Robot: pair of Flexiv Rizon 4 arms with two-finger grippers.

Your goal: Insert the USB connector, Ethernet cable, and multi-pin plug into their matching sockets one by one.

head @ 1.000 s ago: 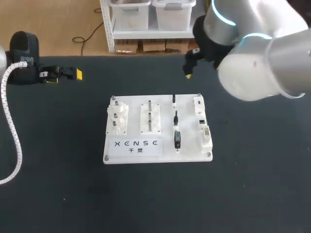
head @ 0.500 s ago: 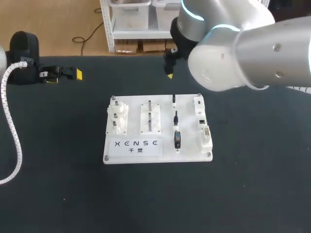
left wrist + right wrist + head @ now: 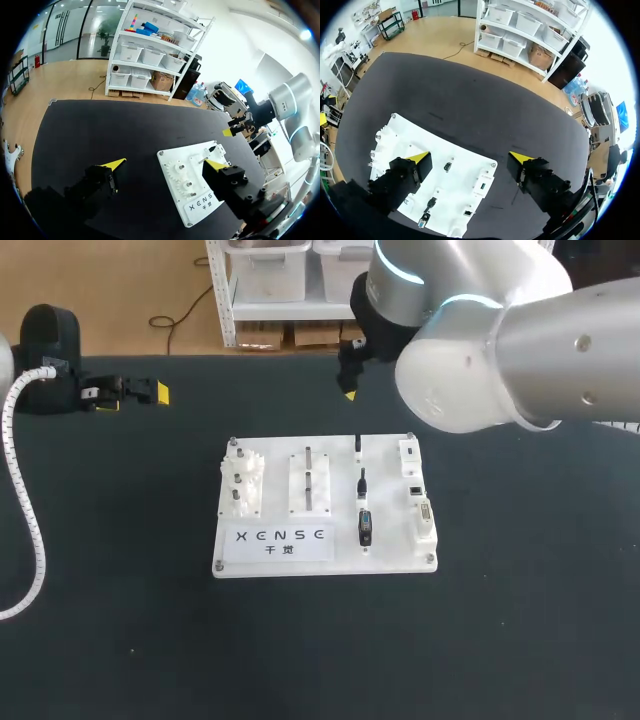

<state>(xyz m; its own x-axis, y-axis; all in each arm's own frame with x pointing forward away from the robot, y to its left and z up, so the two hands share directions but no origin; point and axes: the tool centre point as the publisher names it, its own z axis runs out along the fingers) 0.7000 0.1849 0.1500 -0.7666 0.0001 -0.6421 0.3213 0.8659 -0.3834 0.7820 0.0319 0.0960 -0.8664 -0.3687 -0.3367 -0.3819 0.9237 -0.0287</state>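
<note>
On the black table point(image 3: 520, 640) the white board point(image 3: 390, 540) lies flat, its printed edge nearest; three dark plugs stand in a column right of its middle: the multi-pin plug point(image 3: 365, 527) nearest, the Ethernet cable point(image 3: 362, 483) behind it, the USB connector point(image 3: 358, 446) by the far edge; the sockets point(image 3: 414, 490) line the board's right side, just beside the plugs; white gears point(image 3: 242, 485) sit at its left end; past the far edge the right gripper point(image 3: 470, 158) hangs above the table, fingers spread wide, looking down on the board; farthest left, well apart from the board, the left gripper point(image 3: 165, 164) also has its fingers wide apart.
</note>
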